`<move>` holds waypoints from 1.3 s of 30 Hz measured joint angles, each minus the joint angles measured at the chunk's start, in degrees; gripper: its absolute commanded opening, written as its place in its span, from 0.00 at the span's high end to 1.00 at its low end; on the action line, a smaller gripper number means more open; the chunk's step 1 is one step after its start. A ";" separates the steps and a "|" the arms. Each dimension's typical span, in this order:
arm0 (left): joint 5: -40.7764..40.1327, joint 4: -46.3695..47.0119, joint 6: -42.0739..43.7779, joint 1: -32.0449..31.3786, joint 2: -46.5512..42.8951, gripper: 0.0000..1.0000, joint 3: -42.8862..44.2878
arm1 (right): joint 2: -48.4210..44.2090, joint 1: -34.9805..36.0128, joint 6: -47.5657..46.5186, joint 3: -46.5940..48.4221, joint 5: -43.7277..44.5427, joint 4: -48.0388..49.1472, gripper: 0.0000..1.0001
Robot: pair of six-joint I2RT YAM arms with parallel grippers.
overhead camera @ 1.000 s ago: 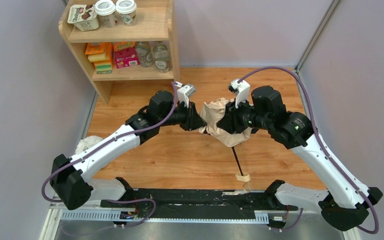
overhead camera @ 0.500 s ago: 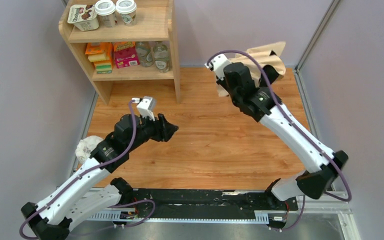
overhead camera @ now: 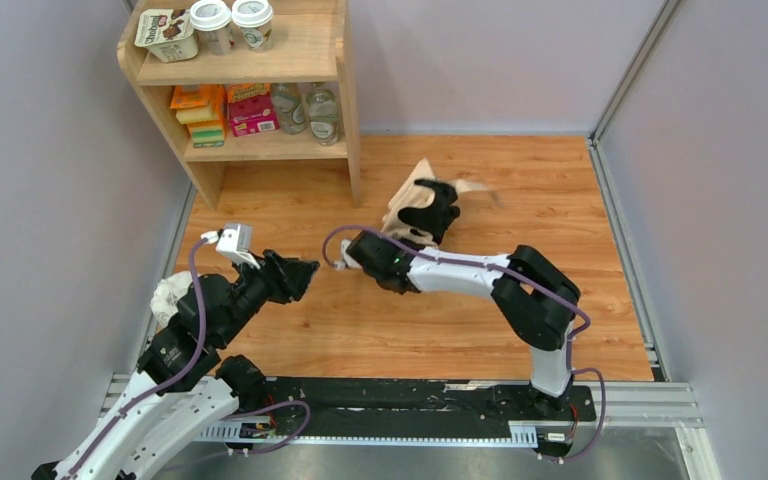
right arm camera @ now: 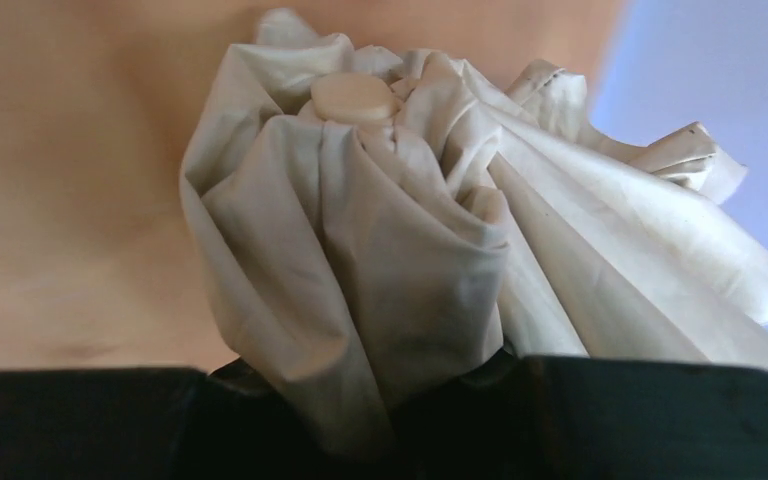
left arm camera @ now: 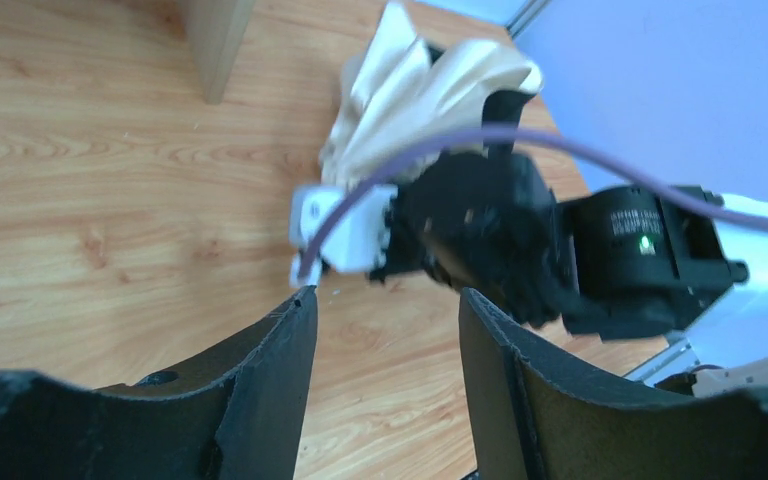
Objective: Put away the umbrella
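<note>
The umbrella is a folded bundle of pale beige fabric; its shaft is hidden, but the end of its handle shows. My right gripper is shut on the umbrella and holds it over the middle of the wooden floor, just right of the shelf. In the right wrist view the canopy with its round handle end fills the frame between the dark fingers. My left gripper is open and empty at the left, apart from the umbrella. In the left wrist view its fingers frame the right arm and the umbrella beyond.
A wooden shelf unit stands at the back left with cups, boxes and bottles. A small white lumpy bag lies by the left wall beside my left arm. Grey walls close in the floor on the left, back and right.
My right arm swung the umbrella from the back right corner down to the middle, near the shelf. My left arm pulled back toward the near left, open.
</note>
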 measured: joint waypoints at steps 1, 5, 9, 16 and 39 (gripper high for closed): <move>-0.44 -0.55 -0.63 0.02 -0.72 0.41 -0.66 | 1.22 1.64 1.64 -0.81 -2.51 -2.49 1.00; -1.70 -2.40 -3.39 0.02 -2.95 0.44 -4.35 | 1.81 5.27 6.27 -3.32 -14.99 -11.47 1.00; -2.73 -4.52 -6.58 0.02 -4.13 0.46 -7.04 | 1.90 3.87 8.74 -1.55 -27.43 -17.40 1.00; -4.42 -7.34 -14.84 0.02 -1.14 0.41 -7.34 | 5.27 -2.12 11.50 4.35 -46.80 -21.68 1.00; 7.85 29.64 -50.95 0.79 32.52 0.20 -23.41 | 12.11 -10.56 17.49 9.03 -83.78 -23.61 1.00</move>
